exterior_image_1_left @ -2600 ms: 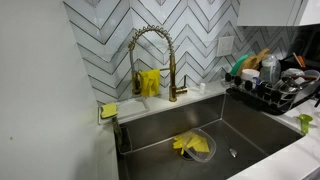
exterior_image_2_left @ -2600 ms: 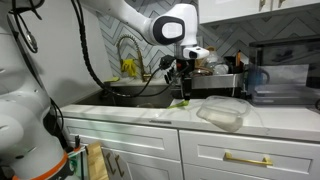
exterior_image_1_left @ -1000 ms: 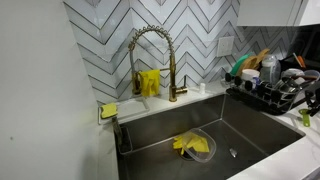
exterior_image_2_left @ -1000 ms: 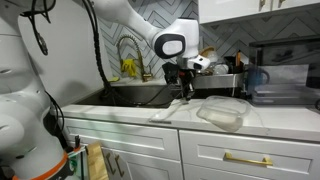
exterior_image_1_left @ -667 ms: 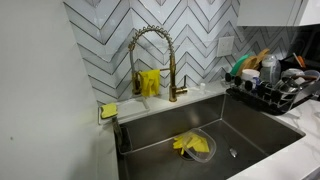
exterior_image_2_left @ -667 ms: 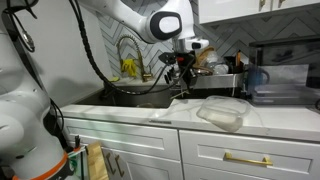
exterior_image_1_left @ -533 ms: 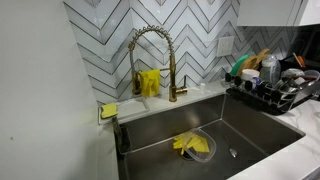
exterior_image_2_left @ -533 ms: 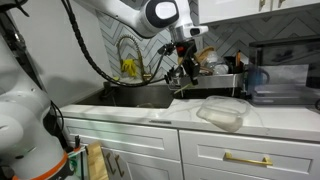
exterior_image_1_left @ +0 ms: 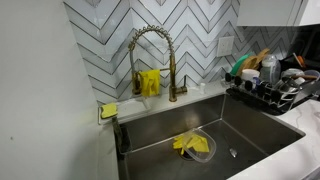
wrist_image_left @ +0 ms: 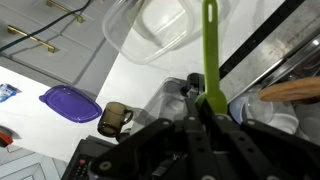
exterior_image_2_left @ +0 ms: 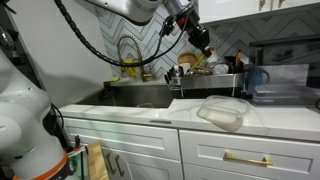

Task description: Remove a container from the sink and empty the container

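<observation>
Closest in, the wrist view shows us the hand point(wrist_image_left: 205, 106) clamped narrow on a slim green utensil point(wrist_image_left: 210, 45), whose long axis runs straight out from the fingers. It hangs over the white surface point(wrist_image_left: 125, 82), where a clear tub point(wrist_image_left: 160, 25), a purple lid point(wrist_image_left: 68, 103) and a brown mug point(wrist_image_left: 115, 118) lie. Farther off, in an exterior view, we find the container point(exterior_image_1_left: 206, 147) upright on the floor of the sink point(exterior_image_1_left: 160, 128), mouth up and round, so without a long axis; a yellow rubber glove point(exterior_image_1_left: 186, 144) lies in it and the drain point(exterior_image_1_left: 232, 153) is just beside it.
</observation>
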{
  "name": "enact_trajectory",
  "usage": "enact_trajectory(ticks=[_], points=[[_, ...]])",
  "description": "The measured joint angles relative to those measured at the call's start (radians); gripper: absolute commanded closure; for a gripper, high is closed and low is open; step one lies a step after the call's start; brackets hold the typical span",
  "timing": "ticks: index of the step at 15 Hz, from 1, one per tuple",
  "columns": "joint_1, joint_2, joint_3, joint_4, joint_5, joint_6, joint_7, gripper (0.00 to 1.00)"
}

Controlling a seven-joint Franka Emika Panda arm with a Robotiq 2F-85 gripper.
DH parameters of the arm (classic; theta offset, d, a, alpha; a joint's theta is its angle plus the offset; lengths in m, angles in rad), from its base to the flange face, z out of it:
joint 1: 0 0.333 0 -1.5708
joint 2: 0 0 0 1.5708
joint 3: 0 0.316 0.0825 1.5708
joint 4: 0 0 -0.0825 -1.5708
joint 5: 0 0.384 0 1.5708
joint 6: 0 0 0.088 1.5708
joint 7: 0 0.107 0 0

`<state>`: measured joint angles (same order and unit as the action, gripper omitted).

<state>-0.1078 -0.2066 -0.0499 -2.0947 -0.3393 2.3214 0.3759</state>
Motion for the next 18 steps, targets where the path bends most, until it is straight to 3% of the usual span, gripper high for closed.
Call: enact_trajectory(ticks=[3, 11, 12, 18], points=[[-0.009, 0.006, 0.001, 0.001, -0.022, 0.057, 0.011, 0.98], [-0.094, 0.140, -0.009, 0.012, -0.219, 0.601, 0.138, 0.98], [-0.104, 0.160, -0.011, 0.023, -0.245, 0.649, 0.171, 0.93], [-0.107, 0.218, -0.010, 0.071, -0.256, 0.676, 0.216, 0.98]])
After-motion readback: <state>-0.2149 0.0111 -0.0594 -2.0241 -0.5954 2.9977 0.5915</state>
